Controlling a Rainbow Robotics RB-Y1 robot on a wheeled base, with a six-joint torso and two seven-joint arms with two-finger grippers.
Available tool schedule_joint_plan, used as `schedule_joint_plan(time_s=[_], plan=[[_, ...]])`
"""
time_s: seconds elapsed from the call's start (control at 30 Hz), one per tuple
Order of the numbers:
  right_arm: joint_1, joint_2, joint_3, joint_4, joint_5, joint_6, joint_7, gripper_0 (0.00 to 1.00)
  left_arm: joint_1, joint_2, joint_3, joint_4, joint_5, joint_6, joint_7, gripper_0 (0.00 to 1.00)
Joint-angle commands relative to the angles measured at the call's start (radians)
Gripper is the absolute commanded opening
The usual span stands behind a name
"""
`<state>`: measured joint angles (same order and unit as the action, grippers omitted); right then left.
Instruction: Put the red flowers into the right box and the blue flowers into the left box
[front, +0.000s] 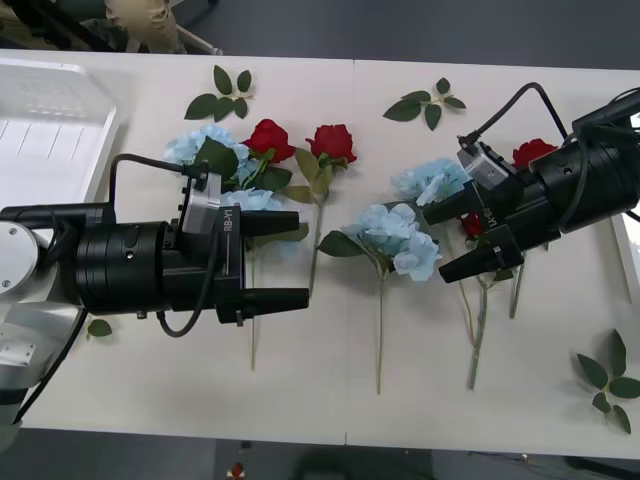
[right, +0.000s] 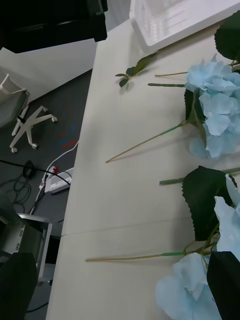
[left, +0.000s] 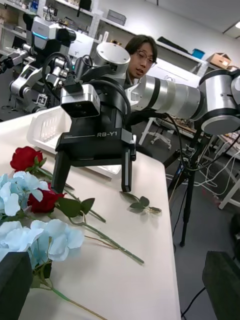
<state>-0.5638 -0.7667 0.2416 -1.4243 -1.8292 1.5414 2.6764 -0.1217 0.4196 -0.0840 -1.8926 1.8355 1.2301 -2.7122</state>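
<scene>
I am running this rig in a robotics lab: past the far edge of the white worktop (left: 125, 280) I see a second robot (left: 45, 35) by wall shelves (left: 107, 20) with boxes, a camera tripod (left: 187, 200), and cables with a power strip (right: 57, 182) on the dark floor.

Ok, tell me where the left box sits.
In the front view the left box sits at the table's far left corner, beyond the left tool and left of the nearest blue flowers.

Opaque slotted plastic left box (front: 50, 120); matt table (front: 400, 400)
</scene>
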Motion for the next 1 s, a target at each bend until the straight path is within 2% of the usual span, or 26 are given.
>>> schedule_joint_plan(time_s=[0.03, 0.07, 0.17, 0.4, 0.53, 0.77, 1.0], plan=[[-0.011, -0.011, -0.018, -0.025, 0.002, 0.002, 0.029, 1.0, 0.007, -0.016, 0.058, -0.008, 0.024, -0.001, 0.007, 1.0], [0.053, 0.023, 0.012, -0.004, 0.013, -0.001, 0.029, 1.0, -0.001, -0.01, 0.073, -0.011, 0.024, 0.005, 0.007, 1.0], [0.078, 0.035, -0.002, -0.005, 0.014, -0.009, 0.029, 1.0, -0.026, 0.018, 0.122, -0.011, 0.024, 0.04, 0.007, 1.0], [0.07, 0.033, -0.039, -0.012, 0.019, -0.007, 0.029, 1.0, -0.055, 0.123, 0.204, -0.011, 0.018, 0.046, 0.007, 1.0], [0.065, 0.041, -0.108, -0.038, 0.097, 0.023, 0.029, 1.0, -0.061, 0.185, 0.234, -0.011, -0.001, 0.032, 0.048, 1.0], [0.067, 0.09, -0.255, -0.163, 0.321, 0.065, -0.503, 1.0, -0.064, 0.252, 0.273, -0.011, -0.101, -0.014, 0.267, 1.0], [0.065, 0.178, -0.37, -0.317, 0.625, 0.114, -1.014, 1.0, -0.079, 0.275, 0.276, -0.01, -0.338, -0.07, 0.45, 1.0]])
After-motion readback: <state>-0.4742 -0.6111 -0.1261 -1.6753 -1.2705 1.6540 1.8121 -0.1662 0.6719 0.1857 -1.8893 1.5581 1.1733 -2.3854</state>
